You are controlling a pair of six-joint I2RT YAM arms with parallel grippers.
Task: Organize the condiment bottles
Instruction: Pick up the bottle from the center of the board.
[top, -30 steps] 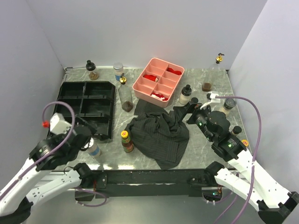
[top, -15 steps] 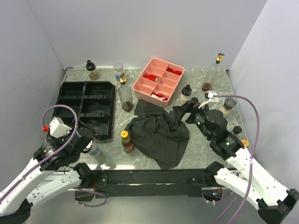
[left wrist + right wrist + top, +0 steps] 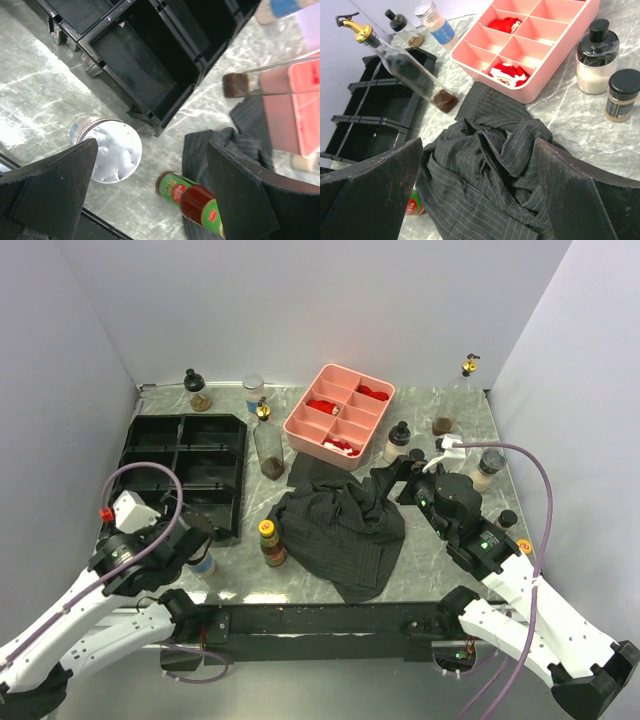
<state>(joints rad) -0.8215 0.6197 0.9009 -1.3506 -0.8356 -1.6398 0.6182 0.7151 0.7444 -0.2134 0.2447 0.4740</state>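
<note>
Several condiment bottles stand around the table. A grey-capped bottle (image 3: 203, 562) (image 3: 111, 150) stands just below my open, empty left gripper (image 3: 192, 542) (image 3: 150, 195). A sauce bottle with a green label (image 3: 270, 543) (image 3: 192, 197) stands between the fingers' line of sight, by the cloth. A tall gold-spouted bottle (image 3: 266, 440) (image 3: 415, 72) stands beside the black tray (image 3: 190, 465). A black-capped white jar (image 3: 398, 443) (image 3: 596, 57) and a small brown jar (image 3: 442, 426) (image 3: 622, 95) stand just beyond my right gripper (image 3: 405, 480) (image 3: 480, 195). That gripper is open and empty, above the dark cloth.
A crumpled dark striped cloth (image 3: 345, 525) (image 3: 495, 170) lies mid-table. The pink divided tray (image 3: 340, 415) holds red pieces. More bottles stand at the back left (image 3: 193, 390), (image 3: 254, 392), back right (image 3: 468, 365) and right edge (image 3: 490, 468), (image 3: 507, 520). Walls enclose three sides.
Both arms have shifted only slightly: the left wrist turned a little by the grey-capped bottle, the right moved a little toward the far side. Nothing was gripped or moved.
</note>
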